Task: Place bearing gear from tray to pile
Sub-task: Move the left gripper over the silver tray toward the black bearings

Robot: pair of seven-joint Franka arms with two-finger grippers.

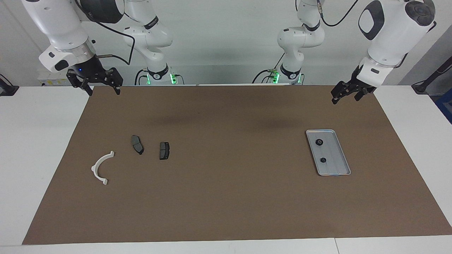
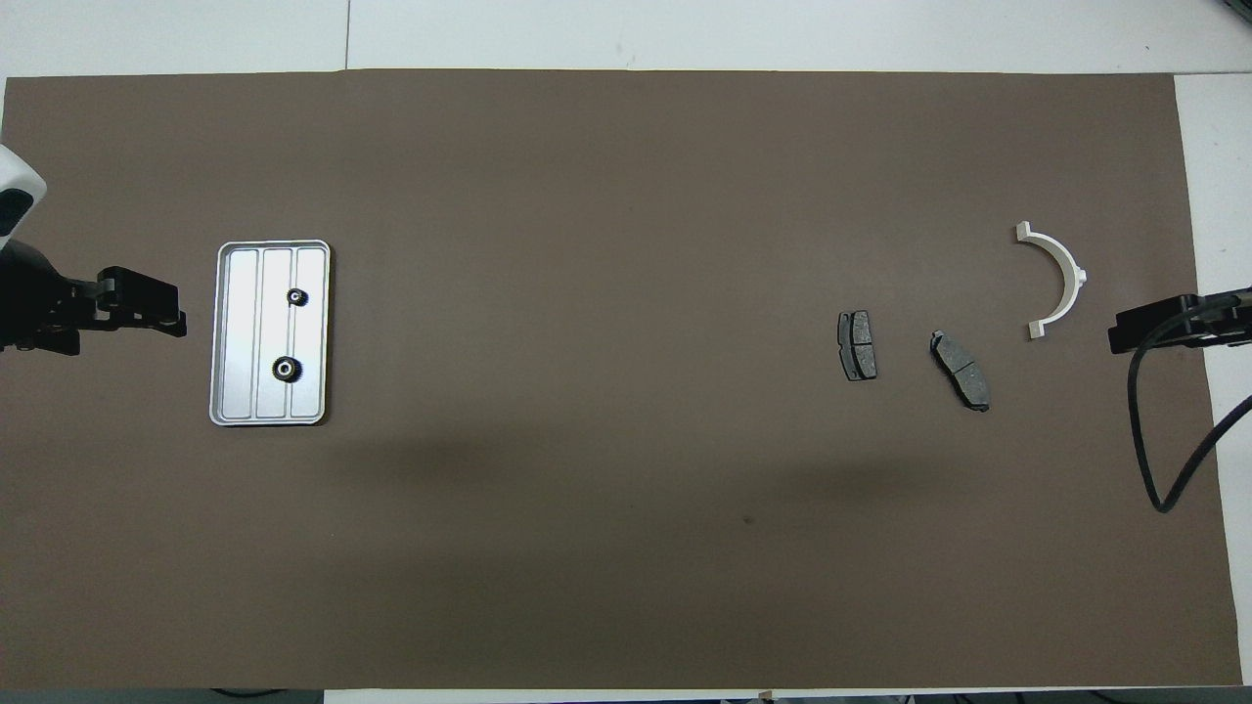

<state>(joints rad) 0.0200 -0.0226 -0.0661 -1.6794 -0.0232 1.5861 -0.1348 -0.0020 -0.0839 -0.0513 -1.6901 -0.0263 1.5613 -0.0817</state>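
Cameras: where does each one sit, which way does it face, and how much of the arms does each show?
Facing view: high across the table, looking at the robots; both arms and bases show at the top, left gripper and right gripper raised and open over the mat's corners.
Overhead view: above the robots' end, looking steeply down; only the left gripper and right gripper reach in at the edges.
Shared: tray with two gears, and the pile, mirrored half a turn.

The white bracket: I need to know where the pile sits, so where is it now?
The white bracket lies on the brown mat toward the right arm's end of the table, beside the two dark pads, slightly farther from the robots than they are.
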